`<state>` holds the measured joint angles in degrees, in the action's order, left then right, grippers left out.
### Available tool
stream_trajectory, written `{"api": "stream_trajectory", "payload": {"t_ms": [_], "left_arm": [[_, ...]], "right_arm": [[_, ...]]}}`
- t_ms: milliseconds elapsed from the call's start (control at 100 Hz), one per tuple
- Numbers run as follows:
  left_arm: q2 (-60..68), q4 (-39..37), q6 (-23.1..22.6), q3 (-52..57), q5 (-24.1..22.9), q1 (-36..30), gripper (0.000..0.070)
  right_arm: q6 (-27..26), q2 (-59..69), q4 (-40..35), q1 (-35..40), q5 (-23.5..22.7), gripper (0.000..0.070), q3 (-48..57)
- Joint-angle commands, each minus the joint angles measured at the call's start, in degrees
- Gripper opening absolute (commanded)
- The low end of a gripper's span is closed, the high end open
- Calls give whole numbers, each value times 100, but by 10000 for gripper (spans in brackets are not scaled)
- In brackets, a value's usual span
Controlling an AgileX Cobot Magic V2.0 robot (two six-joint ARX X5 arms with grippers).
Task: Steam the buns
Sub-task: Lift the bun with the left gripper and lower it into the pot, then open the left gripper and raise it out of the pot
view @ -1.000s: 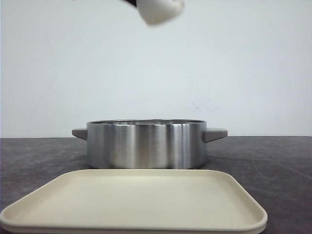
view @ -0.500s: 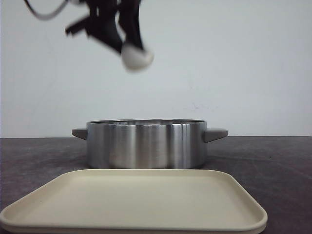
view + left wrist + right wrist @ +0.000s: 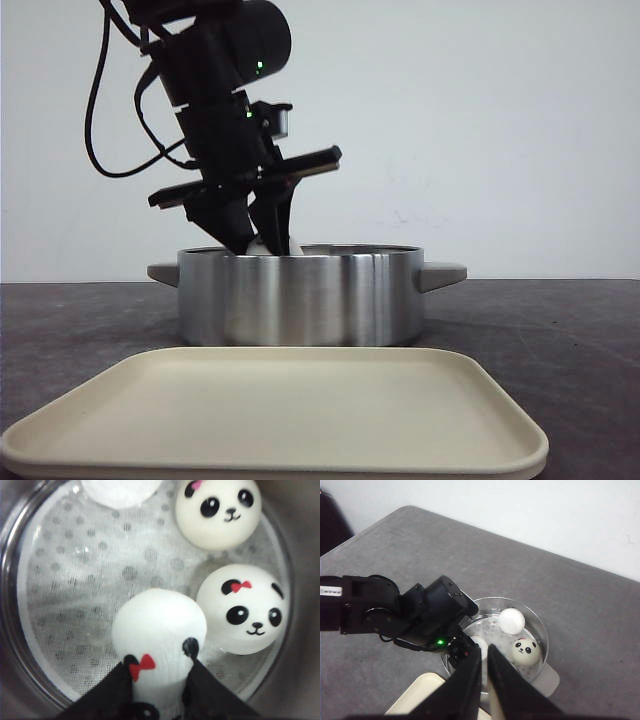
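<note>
Held bun (image 3: 159,635) was clamped between the left tool's (image 3: 262,238) two black fingers (image 3: 112,692), panda face and red bow turned toward the fingers, white back of the bun pointing down at the liner. It hung inside the pot (image 3: 300,295), over the dotted white liner (image 3: 85,595), not clearly touching it. In the front view only a sliver of white showed above the pot rim between the fingertips.

Three more buns sat in the pot already. Bow bun (image 3: 243,610) was face up just beside the held one, nearly touching it. Second face-up bun (image 3: 218,511) sat further along the pot wall, near the first. Plain white bun (image 3: 119,490) was at the far edge of the liner, face not visible, well apart from the held one.

From the right wrist camera: white bun (image 3: 511,620) and a face-up panda bun (image 3: 525,651) visible in the pot (image 3: 540,630), left arm (image 3: 395,612) reaching in from the side.

Right tool (image 3: 485,680) hung high above the scene, fingers nearly together with a narrow gap, nothing between them.

Pot was steel, two grey handles, sitting on the dark table (image 3: 560,330). Cream tray (image 3: 280,410) lay on the table in front of the pot, closer to the camera.
</note>
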<state>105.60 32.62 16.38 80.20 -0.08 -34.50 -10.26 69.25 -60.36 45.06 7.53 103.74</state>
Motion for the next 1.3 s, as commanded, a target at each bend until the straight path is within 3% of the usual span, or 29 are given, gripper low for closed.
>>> {"api": "stream_trajectory", "payload": {"t_ms": [0, 70, 140, 350, 440, 490, 570, 630, 910, 1100, 1290], "left_arm": [[127, -28, -87, 116, -9, -15, 185], [127, -90, -87, 118, -76, -17, 411], [125, -85, -83, 155, -105, -17, 552], [105, 212, -77, 619, -107, -17, 565], [7, 446, -77, 994, -149, -20, 505], [-142, 588, -70, 1154, -195, -37, 389], [-590, 658, 2, 1193, -363, -105, 139], [-1025, 723, 7, 1187, -520, -181, 67], [-3484, 680, -77, 708, -1377, -503, 63], [-5224, 872, -164, -256, -1499, -511, 63], [-6485, 1139, -245, -1115, -1517, -509, 62]], "right_arm": [[42, 59, 9, 63, 0, 12, 116], [39, 59, 7, 63, 0, 12, 116], [28, 59, 11, 63, 0, 12, 116], [24, 59, 9, 63, 2, 12, 116], [39, 63, 11, 63, 13, 12, 114], [42, 63, 72, 63, 118, 12, 87], [42, 26, 254, 63, 365, 12, -20], [44, -26, 450, 81, 457, 12, -153], [308, -992, 2653, 505, 531, 12, -2175], [144, -1652, 4013, 968, 1139, 11, -3932], [125, -1882, 5018, 1279, 1432, 11, -4957]]}}
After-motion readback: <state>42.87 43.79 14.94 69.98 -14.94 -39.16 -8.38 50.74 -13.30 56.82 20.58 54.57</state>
